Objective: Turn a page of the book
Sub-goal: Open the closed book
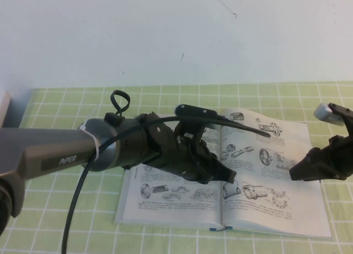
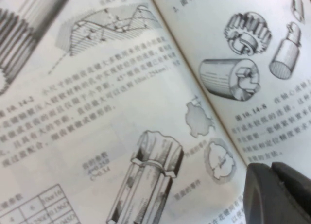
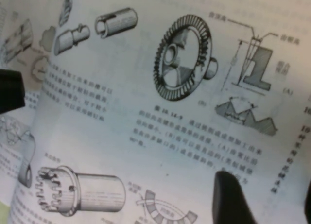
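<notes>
Book (image 1: 182, 201), your thick volume with white pages of black-and-white machine-part drawings, lies open at lower centre of the high view on the green checked tablecloth (image 1: 49, 210). Your left gripper (image 1: 230, 177) hangs over the spine gutter; its fingers are closed. Your right gripper (image 1: 295, 174) hovers over the right-hand printed page (image 1: 265, 155) near its outer edge, fingers apart

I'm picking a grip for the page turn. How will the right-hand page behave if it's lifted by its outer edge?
The page is a thin sheet lying flat on the open book, so it will likely flop and bow. It probably weighs little and could crease if pinched hard. The right gripper hovers over its outer edge; the left gripper sits near the spine.
</notes>
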`<state>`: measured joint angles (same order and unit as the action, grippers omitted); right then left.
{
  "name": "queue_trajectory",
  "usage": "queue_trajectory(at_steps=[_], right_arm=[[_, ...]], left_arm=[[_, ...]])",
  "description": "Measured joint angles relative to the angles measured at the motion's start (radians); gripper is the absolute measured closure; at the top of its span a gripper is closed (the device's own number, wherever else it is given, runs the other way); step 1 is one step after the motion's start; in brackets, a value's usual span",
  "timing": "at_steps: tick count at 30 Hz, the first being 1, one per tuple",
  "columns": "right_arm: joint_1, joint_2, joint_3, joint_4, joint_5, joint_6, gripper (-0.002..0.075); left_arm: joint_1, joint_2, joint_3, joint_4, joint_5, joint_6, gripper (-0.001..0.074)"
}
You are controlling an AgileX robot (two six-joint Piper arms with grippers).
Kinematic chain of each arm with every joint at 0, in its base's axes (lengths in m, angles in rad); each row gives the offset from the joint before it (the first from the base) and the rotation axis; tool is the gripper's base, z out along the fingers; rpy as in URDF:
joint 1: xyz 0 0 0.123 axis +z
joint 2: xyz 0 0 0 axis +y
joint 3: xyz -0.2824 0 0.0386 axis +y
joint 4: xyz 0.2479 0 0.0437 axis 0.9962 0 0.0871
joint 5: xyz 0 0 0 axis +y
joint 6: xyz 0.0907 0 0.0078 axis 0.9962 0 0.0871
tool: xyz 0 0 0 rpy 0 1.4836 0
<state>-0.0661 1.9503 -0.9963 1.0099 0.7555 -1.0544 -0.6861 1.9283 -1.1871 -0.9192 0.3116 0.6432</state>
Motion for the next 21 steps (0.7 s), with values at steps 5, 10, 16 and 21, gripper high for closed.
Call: queue_trajectory(at_steps=[5,10,16,21], right_arm=[[0.0,0.0,-0.052,-0.097,0.007,0.073,0.0468],[0.0,0.0,-0.115,-0.282,0.052,0.191,0.0576],[0.0,-0.017,-0.13,-0.409,0.148,0.238,0.0711],[0.002,-0.163,-0.027,-0.503,0.115,0.287,0.0718]], left_arm=[[0.0,0.0,0.0,0.0,0.007,0.017,0.0737],[0.0,0.0,0.0,-0.004,0.011,0.022,0.0737],[0.0,0.0,0.0,-0.007,0.011,0.027,0.0737],[0.0,0.0,0.0,-0.007,0.011,0.031,0.0737]])
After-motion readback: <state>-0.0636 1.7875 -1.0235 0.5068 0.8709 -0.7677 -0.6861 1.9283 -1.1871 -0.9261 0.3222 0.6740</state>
